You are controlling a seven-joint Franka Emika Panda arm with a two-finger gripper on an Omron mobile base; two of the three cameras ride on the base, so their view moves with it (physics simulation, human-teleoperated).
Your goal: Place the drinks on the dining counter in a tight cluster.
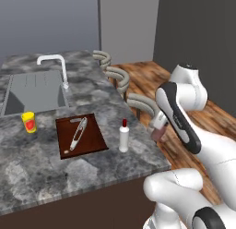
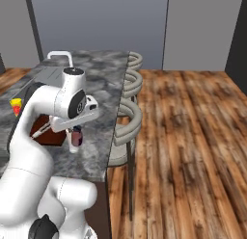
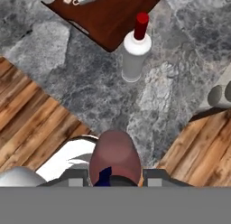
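My gripper [image 1: 159, 127] is shut on a short pinkish-red drink bottle [image 1: 158, 134], held in the air just off the right edge of the dining counter [image 1: 41, 163]. In the hand view the held bottle [image 3: 115, 157] sits between the fingers of the gripper [image 3: 115, 177], above the counter's edge. A white drink bottle with a red cap [image 1: 124, 136] stands upright on the grey marbled top, to the left of the gripper. This white bottle [image 3: 134, 53] lies ahead of the hand. From the right base view the gripper [image 2: 76, 132] holds the pinkish bottle [image 2: 77, 138] over the counter [image 2: 103, 79].
A dark brown cutting board [image 1: 80, 135] with a utensil [image 1: 78, 133] lies left of the white bottle. A yellow cup [image 1: 29, 122] stands near the sink [image 1: 34, 90] and tap [image 1: 55, 62]. Grey stools [image 1: 140, 104] line the counter's right side over wooden floor [image 2: 193, 151].
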